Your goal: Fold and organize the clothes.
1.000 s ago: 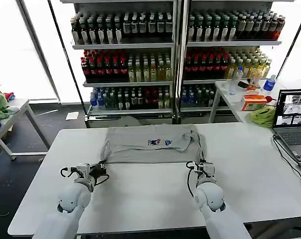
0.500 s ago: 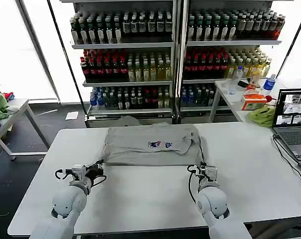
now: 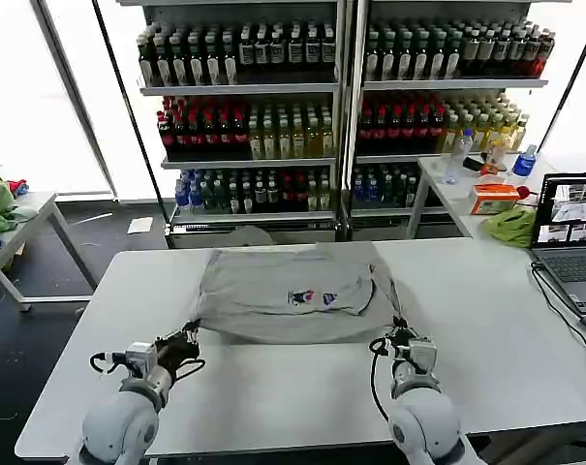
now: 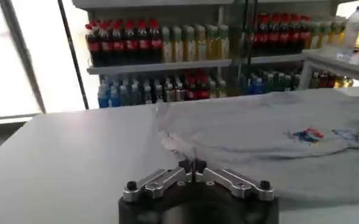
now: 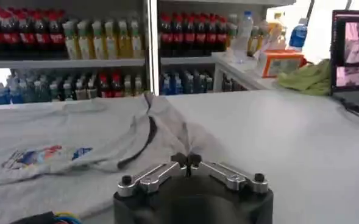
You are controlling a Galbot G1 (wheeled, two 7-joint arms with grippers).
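Both pincers [image 3: 186, 341] [image 3: 400, 332] drew back, clamped on shirt [image 3: 291, 291] near corners, stretching hem.

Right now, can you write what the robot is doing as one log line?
step: pulling shirt toward robot | left gripper: shut on shirt's near left corner | right gripper: shut on near right corner

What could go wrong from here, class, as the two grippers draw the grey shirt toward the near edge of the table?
1. Each pinch is thin: the left gripper and right gripper hold only a little fabric at the near corners of the shirt, so a corner might slip free and skew the fold.
2. The cloth is bunched near the right corner, and pulling could set that wrinkle.
3. Both grippers are moving toward the near edge of the table, so the hem may overhang.
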